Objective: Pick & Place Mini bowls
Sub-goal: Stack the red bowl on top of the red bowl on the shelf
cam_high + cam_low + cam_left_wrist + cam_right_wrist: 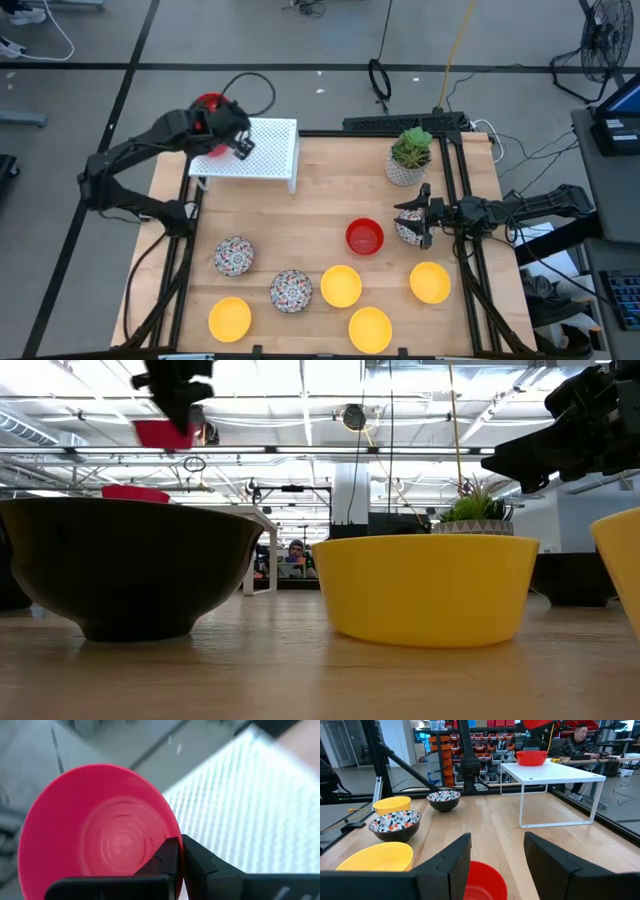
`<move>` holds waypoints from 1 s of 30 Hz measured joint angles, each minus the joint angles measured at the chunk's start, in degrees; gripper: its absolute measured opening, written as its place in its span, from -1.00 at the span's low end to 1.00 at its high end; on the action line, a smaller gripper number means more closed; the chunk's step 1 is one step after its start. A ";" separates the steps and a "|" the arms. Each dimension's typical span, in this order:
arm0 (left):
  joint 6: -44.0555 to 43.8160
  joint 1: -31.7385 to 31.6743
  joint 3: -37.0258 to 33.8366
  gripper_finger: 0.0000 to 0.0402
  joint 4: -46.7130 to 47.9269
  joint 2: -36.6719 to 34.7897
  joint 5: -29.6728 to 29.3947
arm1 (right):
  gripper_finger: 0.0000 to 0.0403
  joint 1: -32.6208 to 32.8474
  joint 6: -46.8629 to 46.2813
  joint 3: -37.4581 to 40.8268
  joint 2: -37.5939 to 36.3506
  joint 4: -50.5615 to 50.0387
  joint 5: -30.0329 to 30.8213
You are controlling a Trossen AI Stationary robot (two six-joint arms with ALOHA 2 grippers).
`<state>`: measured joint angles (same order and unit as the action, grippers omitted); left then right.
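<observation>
My left gripper [218, 118] is shut on a red mini bowl [208, 102], which it holds in the air above the far left corner of the white perforated rack [262, 152]. Another red bowl [532, 757] stands on the rack's top below it. My right gripper [405, 223] waits open and level at the table's right, over a speckled bowl [407, 233]. A red bowl [365, 236] stands on the table just in front of its fingers. Yellow bowls [341, 286] and speckled bowls [234, 255] stand along the near half of the table. My left gripper pinches the red bowl's rim [170, 837], one finger inside the bowl and one outside against its wall. The fingers slant down from above. The bowl [163, 432] hangs below the fingers, lifted clear of the rack.
A white pot with a green plant [409, 157] stands at the far right, close behind my right arm. More yellow bowls [430, 282] [370, 329] [230, 318] and a speckled bowl [291, 291] sit near the front edge. Bare wood lies in the table's middle [300, 225].
</observation>
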<state>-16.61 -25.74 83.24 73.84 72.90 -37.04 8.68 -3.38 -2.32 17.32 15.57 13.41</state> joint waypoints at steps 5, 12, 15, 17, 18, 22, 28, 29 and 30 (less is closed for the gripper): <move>-3.70 -4.46 -1.03 -0.97 6.68 0.91 1.67 | -0.15 0.00 -0.02 0.02 0.00 0.00 0.00; -0.16 -10.37 -6.08 -0.89 3.03 1.12 9.30 | -0.15 -0.02 -0.02 0.00 -0.02 0.00 0.00; 0.02 -12.25 -8.02 -0.94 2.35 1.05 9.80 | -0.15 -0.02 -0.01 0.01 -0.01 0.00 0.00; 0.06 -13.33 -9.06 -0.97 2.24 1.04 9.98 | -0.15 0.01 0.00 0.00 0.00 0.00 0.00; 0.06 -13.74 -9.42 -0.97 1.89 1.08 10.22 | -0.15 -0.01 -0.02 0.00 0.00 0.00 0.00; 1.05 -14.83 -9.98 -0.90 0.36 1.08 11.58 | -0.15 -0.01 -0.01 0.01 0.00 0.00 0.00; 3.86 -15.08 -10.03 -0.94 -3.33 1.08 11.63 | -0.15 -0.01 -0.01 0.01 0.00 0.00 0.00; 4.03 -15.08 -10.03 -0.96 -4.08 1.08 11.73 | -0.15 -0.01 -0.02 0.02 -0.02 0.00 0.00; 4.06 -15.08 -10.03 -0.97 -4.41 1.08 11.84 | -0.15 -0.01 -0.02 0.02 0.00 0.00 0.00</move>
<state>-12.56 -40.82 73.21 69.44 73.97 -25.20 8.67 -3.40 -2.31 17.32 15.57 13.41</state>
